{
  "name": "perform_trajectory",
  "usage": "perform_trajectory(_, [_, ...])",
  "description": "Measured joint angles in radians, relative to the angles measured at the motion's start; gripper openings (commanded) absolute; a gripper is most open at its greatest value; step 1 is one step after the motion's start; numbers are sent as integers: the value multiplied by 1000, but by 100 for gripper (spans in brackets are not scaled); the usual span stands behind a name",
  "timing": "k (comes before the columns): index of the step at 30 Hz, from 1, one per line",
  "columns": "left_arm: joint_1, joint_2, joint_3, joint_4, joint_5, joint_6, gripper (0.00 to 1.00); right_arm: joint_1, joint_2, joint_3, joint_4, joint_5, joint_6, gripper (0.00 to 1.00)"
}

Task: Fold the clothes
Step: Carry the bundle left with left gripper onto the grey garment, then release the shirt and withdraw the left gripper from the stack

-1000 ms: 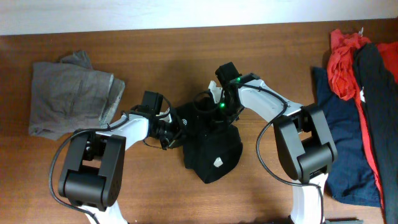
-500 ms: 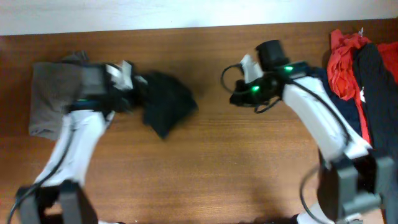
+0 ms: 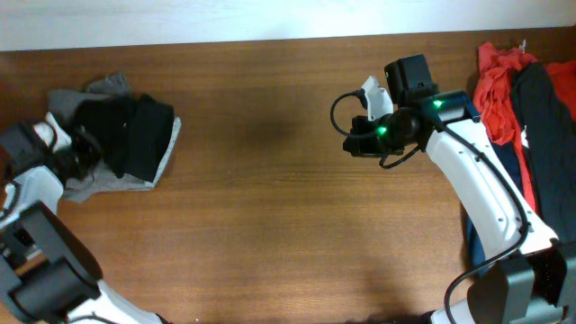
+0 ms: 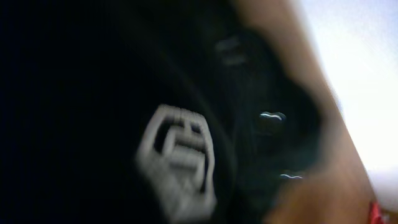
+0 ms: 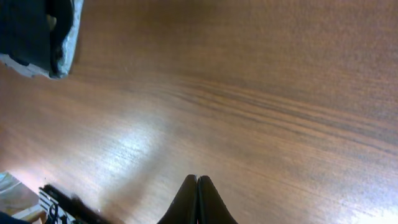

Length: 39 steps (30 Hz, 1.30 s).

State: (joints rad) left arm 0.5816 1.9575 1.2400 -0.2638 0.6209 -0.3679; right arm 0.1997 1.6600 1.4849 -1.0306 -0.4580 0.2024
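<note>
Left hand (image 3: 79,147), grip unclear through blur, is at the black T-shirt (image 3: 135,135); a snagged pull-back could unfold it.

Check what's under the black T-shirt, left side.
A grey garment lies under the black T-shirt. Only the grey garment's top, right and lower edges show; its middle is covered.

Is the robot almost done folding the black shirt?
Nearly, it seems. Done: the black shirt lies bundled small on the grey clothes. In hand: the left hand is right beside it, grip unclear; the right hand is shut over bare table. Left: maybe the pile at the right edge.
</note>
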Motion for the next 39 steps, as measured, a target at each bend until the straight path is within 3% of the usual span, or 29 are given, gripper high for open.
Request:
perform_trajectory(1, [14,22,0,-24,1,0,97,0,0,0,-12,5,-1,4])
perform_trajectory(2, [29,41,0,-49,6,-2,99,0,0,0,-18,9,-2,4])
perform_trajectory(9, [121,5,1,-165,111,-6,99,0,0,0,-26,21,-27,4])
perform_trajectory(13, [207,-174,2,-193,222,19,99,0,0,0,-26,23,-31,4])
perform_trajectory(15, [205,-303,23,-211,286,60,99,0,0,0,-25,23,-32,5])
perform_trajectory(20, [119,-595,190,-555,290,295,99,0,-49,12,-20,27,-53,15])
perform_trajectory(25, [-104,-782,299,-880,98,549,99,0,-235,39,10,36,-64,43])
perform_trajectory(26, [-146,-801,301,-909,60,574,99,0,-288,43,11,44,-63,54])
perform_trajectory(27, [-213,-822,301,-947,-12,603,99,0,-333,47,12,52,-63,99])
perform_trajectory(30, [-373,-867,301,-1004,-179,649,99,0,-451,57,13,84,-68,99])
perform_trajectory(33, [-460,-893,301,-1012,-257,668,99,0,-509,58,12,95,-71,99])
perform_trajectory(39, [-496,-897,301,-1012,-263,683,99,0,-523,58,9,103,-71,99])
